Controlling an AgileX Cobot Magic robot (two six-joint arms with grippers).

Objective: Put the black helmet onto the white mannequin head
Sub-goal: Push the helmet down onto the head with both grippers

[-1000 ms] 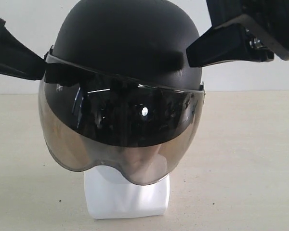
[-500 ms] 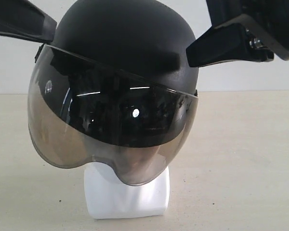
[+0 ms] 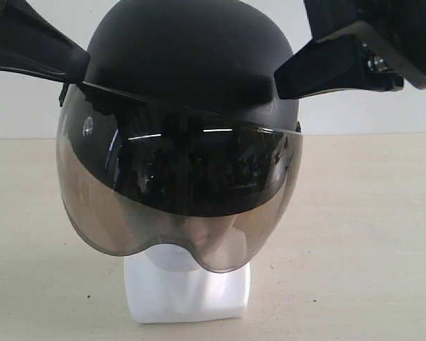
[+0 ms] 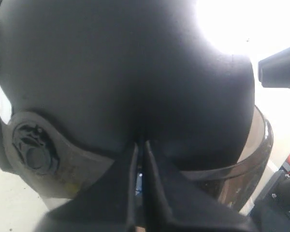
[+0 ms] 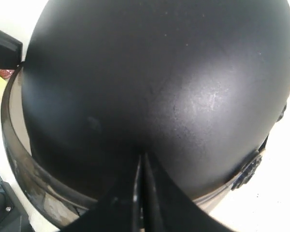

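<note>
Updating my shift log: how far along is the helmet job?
Done: the black helmet covers the white mannequin head, face behind the visor. In hand: the left hand and right hand, both shut, touch it. Left: probably level the tilted helmet, withdraw.

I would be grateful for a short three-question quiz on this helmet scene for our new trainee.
1. Which part of the white mannequin head shows uncovered below the visor of the black helmet?
2. The right gripper rests its tips against: A the helmet's shell; B the visor's lower edge; C the head's base.
3. True or false: the left gripper has its jaws spread wide apart.

Key: 1 the block base; 2 A; 3 false, they are shut.
</note>
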